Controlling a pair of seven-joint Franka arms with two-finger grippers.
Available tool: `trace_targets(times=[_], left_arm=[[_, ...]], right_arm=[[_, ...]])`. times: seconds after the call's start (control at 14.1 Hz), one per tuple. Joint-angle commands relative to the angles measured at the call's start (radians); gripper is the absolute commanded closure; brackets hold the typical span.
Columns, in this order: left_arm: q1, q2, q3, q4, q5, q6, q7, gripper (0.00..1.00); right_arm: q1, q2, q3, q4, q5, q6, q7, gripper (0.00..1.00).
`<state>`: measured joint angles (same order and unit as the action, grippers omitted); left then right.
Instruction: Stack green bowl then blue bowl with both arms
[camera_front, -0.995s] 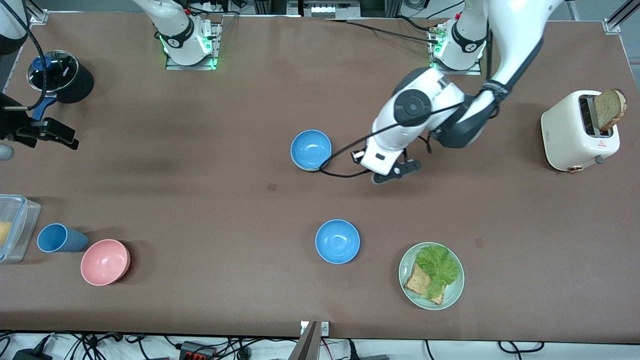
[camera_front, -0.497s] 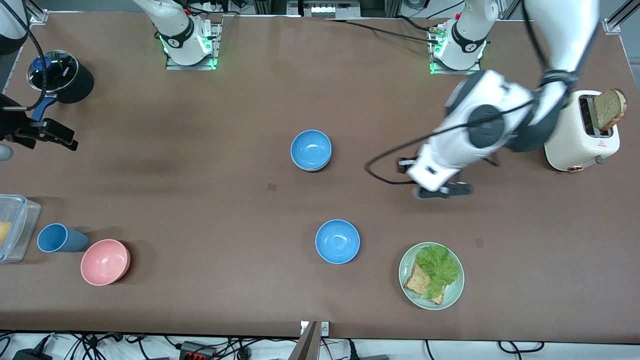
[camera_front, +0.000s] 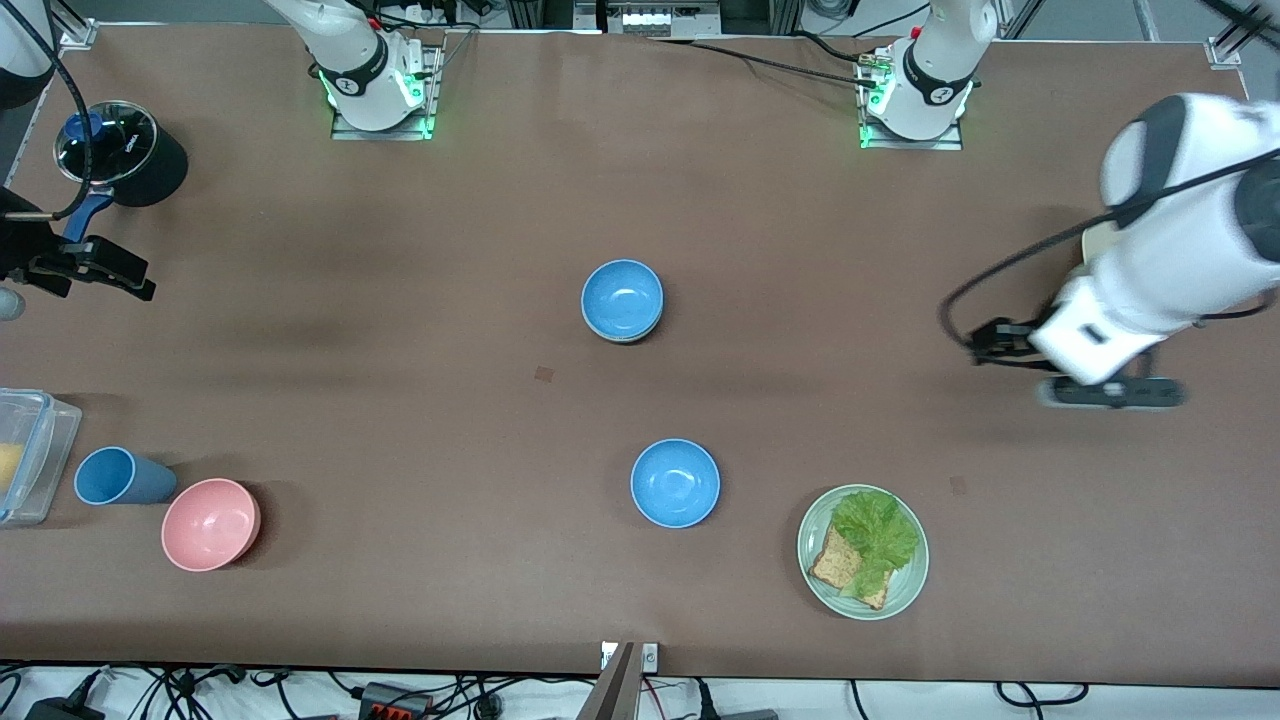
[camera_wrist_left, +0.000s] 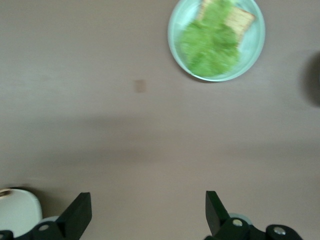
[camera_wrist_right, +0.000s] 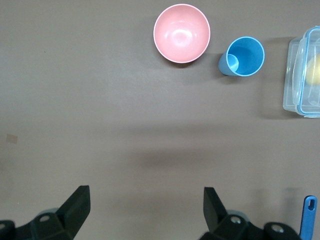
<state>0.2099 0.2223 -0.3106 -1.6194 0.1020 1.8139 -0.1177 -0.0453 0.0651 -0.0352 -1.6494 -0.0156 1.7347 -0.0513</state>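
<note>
One blue bowl (camera_front: 622, 297) stands at mid-table, with a thin pale edge showing under its near side; the rest of the green bowl is hidden beneath it. A second blue bowl (camera_front: 675, 483) sits alone, nearer the front camera. My left gripper (camera_front: 1110, 392) (camera_wrist_left: 147, 212) hangs open and empty over bare table at the left arm's end, beside the toaster. My right gripper (camera_front: 105, 272) (camera_wrist_right: 145, 210) waits open and empty over the right arm's end of the table.
A green plate (camera_front: 905, 590) (camera_wrist_left: 175, 30) with lettuce and bread lies near the front edge. The white toaster (camera_wrist_left: 15, 210) is mostly covered by the left arm. A pink bowl (camera_front: 210, 523) (camera_wrist_right: 181, 33), blue cup (camera_front: 118, 476), clear container (camera_front: 30, 450) and black pot (camera_front: 125, 150) sit at the right arm's end.
The left arm swung away from the mid-table blue bowl toward the toaster, its jaws spreading wider. The bowls and the right arm stayed where they were.
</note>
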Motion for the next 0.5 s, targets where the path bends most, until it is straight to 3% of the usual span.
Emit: trace_targets(times=[0.0,0.21,0.43], left_arm=[[-0.029,-0.131,0.076,-0.063,-0.028,-0.069,0.044,0.0],[-0.059,-0.164,0.09,-0.068,-0.034,-0.139,0.038,0.0],[-0.075,-0.172,0.125,-0.103,-0.172,-0.118,0.042,0.0]], right_arm=[[-0.002,-0.028,0.005,-0.018,-0.014,-0.006,-0.009,0.0],[-0.002,-0.028,0.005,-0.018,-0.015,0.009,-0.007,0.0],[-0.002,-0.028,0.005,-0.021,-0.014,0.034,-0.005,0.0]])
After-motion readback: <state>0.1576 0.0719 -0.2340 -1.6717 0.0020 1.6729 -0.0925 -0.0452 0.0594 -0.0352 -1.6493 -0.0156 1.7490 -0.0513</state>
